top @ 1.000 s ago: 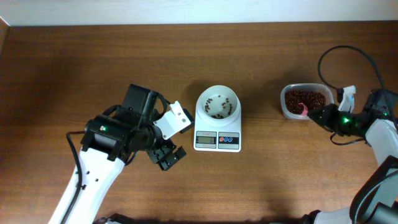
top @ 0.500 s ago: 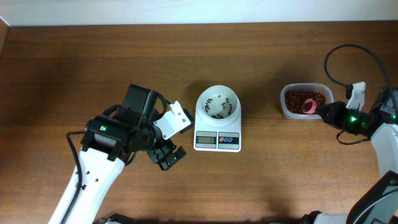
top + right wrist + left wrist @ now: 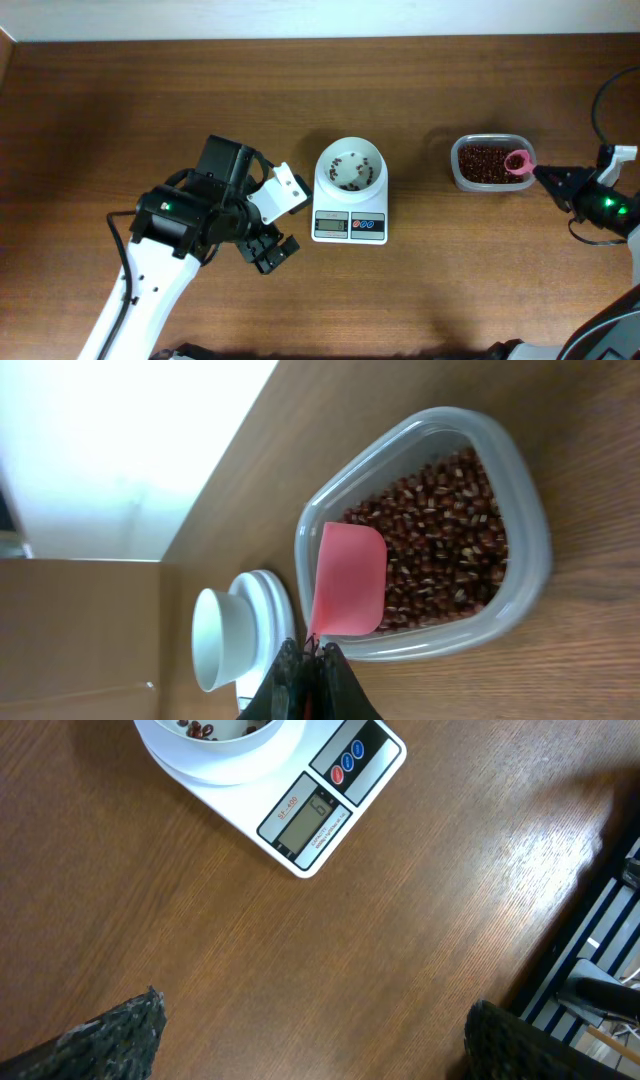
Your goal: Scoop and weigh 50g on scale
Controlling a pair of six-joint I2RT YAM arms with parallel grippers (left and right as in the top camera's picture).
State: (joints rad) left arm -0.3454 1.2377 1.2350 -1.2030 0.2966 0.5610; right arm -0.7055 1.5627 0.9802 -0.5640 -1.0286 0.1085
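Right jaws tight on pink scoop (image 3: 517, 161) over tub (image 3: 456, 166) of beans (image 3: 485, 158).

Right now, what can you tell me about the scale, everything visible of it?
The scale is a small white digital one, plastic by the look, with a rounded-square body. A grey display sits on its front panel; it reads 6. Beside the display are one red and two blue buttons. A round white bowl stands on top, holding a few scattered dark red-brown beans. The scale lies flat at the middle of the wooden table, and nothing else touches it.
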